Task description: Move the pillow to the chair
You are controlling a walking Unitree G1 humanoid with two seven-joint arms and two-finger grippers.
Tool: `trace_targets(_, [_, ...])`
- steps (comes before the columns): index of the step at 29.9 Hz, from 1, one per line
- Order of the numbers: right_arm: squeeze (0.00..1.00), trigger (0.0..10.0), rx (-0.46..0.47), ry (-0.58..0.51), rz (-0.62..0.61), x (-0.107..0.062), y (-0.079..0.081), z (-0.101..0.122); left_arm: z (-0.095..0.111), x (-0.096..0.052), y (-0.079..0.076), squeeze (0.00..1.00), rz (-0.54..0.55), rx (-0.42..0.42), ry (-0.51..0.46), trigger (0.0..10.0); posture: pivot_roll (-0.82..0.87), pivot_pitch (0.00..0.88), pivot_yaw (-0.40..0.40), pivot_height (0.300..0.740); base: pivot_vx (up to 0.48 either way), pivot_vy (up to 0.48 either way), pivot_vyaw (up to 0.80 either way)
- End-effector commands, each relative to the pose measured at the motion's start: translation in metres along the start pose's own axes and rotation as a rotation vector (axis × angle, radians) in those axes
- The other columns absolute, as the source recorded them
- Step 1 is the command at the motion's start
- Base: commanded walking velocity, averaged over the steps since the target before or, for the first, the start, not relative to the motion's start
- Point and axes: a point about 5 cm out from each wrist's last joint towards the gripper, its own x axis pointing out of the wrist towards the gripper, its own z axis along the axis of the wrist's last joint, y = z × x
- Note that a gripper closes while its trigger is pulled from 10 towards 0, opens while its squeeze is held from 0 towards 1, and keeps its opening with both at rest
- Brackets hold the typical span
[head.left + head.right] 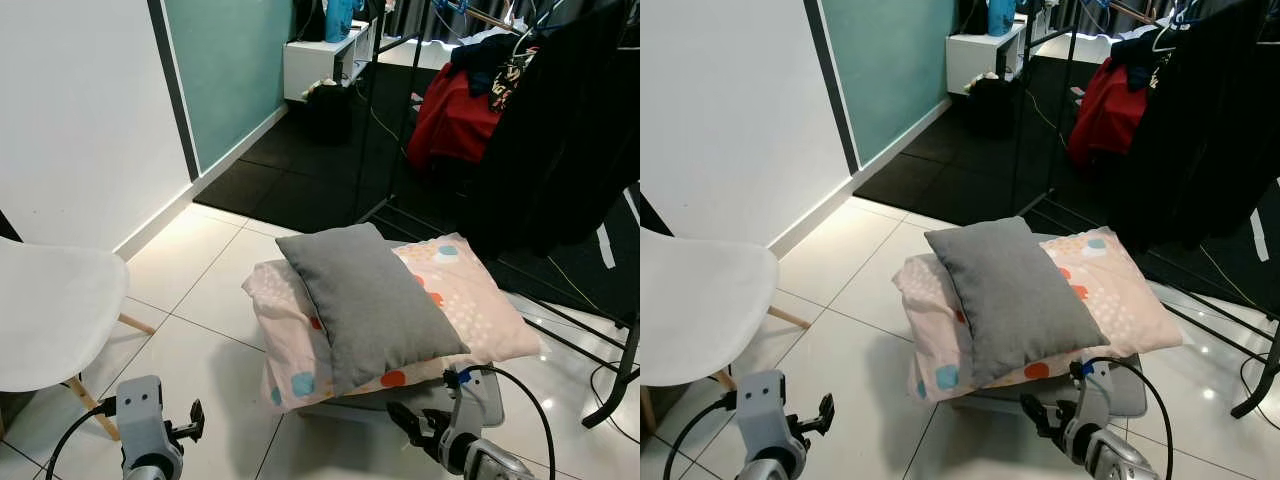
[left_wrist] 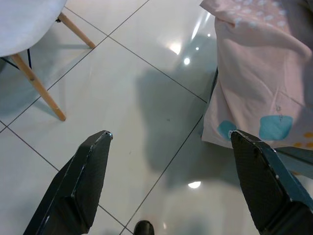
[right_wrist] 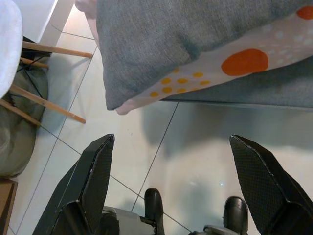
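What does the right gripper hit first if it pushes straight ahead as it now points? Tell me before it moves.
Probably the white tiled floor. In its wrist view the open right gripper points down at bare tile just short of the overhanging grey pillow and the dotted pink pillow under it. Depth is unclear.

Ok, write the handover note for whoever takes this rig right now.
Left gripper: open, holding nothing, low over the floor tiles between chair and pillows.
Right gripper: open, holding nothing, low in front of the pillows.
Grey pillow lies on top of the patterned pillow, both stacked on a low grey stool.
White chair stands to the robot's left, seat bare.
Done: nothing picked up yet.
Left: grasp a pillow, carry it to the chair, set it on the seat.
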Motion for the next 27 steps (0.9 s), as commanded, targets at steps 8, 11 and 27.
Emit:
trace_targets(8, [0.0, 10.0, 0.015, 0.007, -0.012, -0.0014, -0.0053, -0.0046, 0.0, -0.0002, 0.0052, 0.0, 0.003, 0.022, 0.005, 10.0, -0.09, 0.09, -0.025, 0.74, 0.0, 0.0, 0.0])
trace_targets(11, [0.0, 10.0, 0.015, 0.008, -0.012, -0.0013, -0.0056, -0.0047, 0.0, -0.0002, 0.0052, 0.0, 0.004, 0.022, 0.005, 10.0, -0.09, 0.09, -0.025, 0.74, 0.0, 0.0, 0.0])
trace_targets(27, [0.0, 10.0, 0.017, 0.01, -0.021, 0.0005, -0.0086, -0.0068, 0.0033, -0.0005, 0.0006, 0.0, 0.001, 0.026, -0.003, 10.0, -0.09, 0.086, -0.023, 0.74, 0.0, 0.0, 0.0])
